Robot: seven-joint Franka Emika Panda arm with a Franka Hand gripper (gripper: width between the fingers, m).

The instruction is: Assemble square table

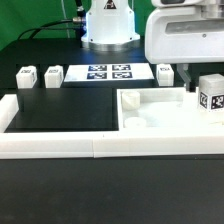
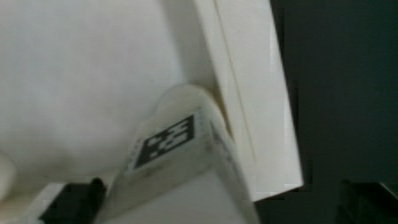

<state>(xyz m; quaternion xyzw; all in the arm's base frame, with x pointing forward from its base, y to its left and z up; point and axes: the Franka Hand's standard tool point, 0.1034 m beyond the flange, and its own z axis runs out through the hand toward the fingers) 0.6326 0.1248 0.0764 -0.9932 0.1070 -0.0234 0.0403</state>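
The long white border rail (image 1: 60, 148) crosses the black table (image 1: 60, 115) from nine to three o'clock in the exterior view. The square tabletop (image 1: 150, 122) lies flat against it at three o'clock, and the marker board (image 1: 108, 72) lies at twelve. At two o'clock the gripper (image 1: 192, 78) hangs over the slab's far edge, its fingers (image 2: 71, 200) spread wide and gripping nothing. A tagged leg block (image 1: 210, 96) stands between them on the slab, two spare leg blocks (image 1: 25, 77) sit at ten, and a lone leg block (image 1: 165, 72) at one.
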